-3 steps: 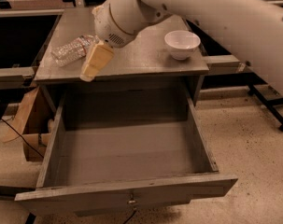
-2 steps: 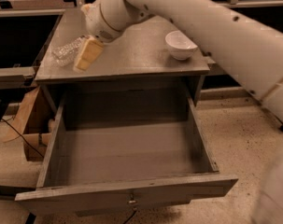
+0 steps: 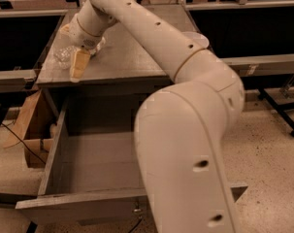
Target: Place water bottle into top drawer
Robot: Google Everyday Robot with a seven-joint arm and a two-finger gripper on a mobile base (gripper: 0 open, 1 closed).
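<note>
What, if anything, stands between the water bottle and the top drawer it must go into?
Nothing visible does. The water bottle lies near the front edge of the tabletop, with the gripper beside it. The top drawer stands open below. Its visible floor is bare, though the arm hides its right part.

My gripper [image 3: 77, 61] sat at left edge of tabletop [image 3: 132, 57], just beside water bottle [image 3: 63, 55]. Top drawer [image 3: 88, 203] stood open below, w/ my arm [image 3: 185, 130] in front.

clear crinkled glossy plastic water bottle [image 3: 63, 56]; matt tan gripper [image 3: 78, 64] just beside it, far left; dull smooth grey wooden top drawer [image 3: 73, 205].
</note>
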